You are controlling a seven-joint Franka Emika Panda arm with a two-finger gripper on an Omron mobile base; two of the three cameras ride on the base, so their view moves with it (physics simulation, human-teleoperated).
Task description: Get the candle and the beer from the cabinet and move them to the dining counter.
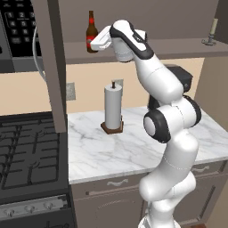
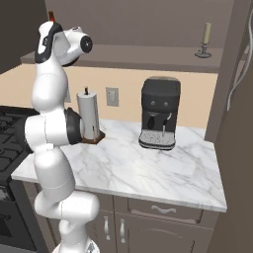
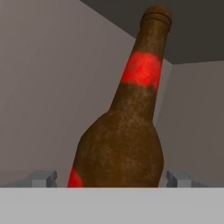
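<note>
The beer (image 1: 91,31) is a dark brown bottle with red labels, upright at the left of the open cabinet's shelf (image 1: 178,50). My gripper (image 1: 93,43) is at its lower body. In the hand view the beer (image 3: 127,131) stands close between the two fingertips (image 3: 43,177), which are spread wide on either side with gaps to the glass, so the gripper (image 3: 111,179) is open. The beer's top (image 2: 51,16) peeks over my hand in the right base view. The candle (image 1: 213,32) (image 2: 206,37) stands in its small dark holder at the shelf's far right. The dining counter is out of view.
An open cabinet door (image 1: 51,67) hangs left of the bottle. Below, a marble worktop (image 1: 102,151) carries a paper-towel roll (image 1: 113,107) and a black coffee machine (image 2: 159,118). A black stove (image 1: 26,151) sits to the left, with a microwave (image 1: 18,31) above it.
</note>
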